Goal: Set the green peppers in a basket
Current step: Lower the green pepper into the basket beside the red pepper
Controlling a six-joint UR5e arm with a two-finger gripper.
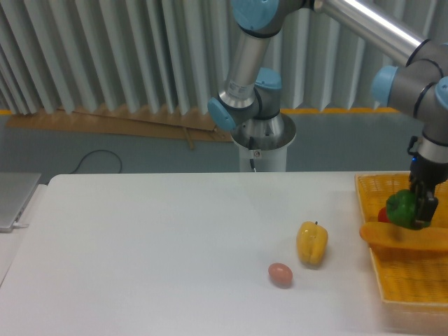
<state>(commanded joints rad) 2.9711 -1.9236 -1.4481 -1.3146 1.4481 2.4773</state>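
A: Where do we find the glossy dark-green bell pepper [402,208]?

B: We see it clamped between the fingers of the black two-finger gripper [413,211], held over the shallow yellow-orange woven mesh basket [413,285] at the table's right edge. Just below it lies a long orange piece [409,236] across the basket, and a bit of something red [383,214] peeks out beside the pepper.

A: And elsewhere on the white table [154,252]?

B: We count a yellow bell pepper [311,243] lying on its side, with a small reddish-brown rounded thing [280,274] just beside it, toward the front.

A: Can we read any writing?

B: No; we make out no brand or label.
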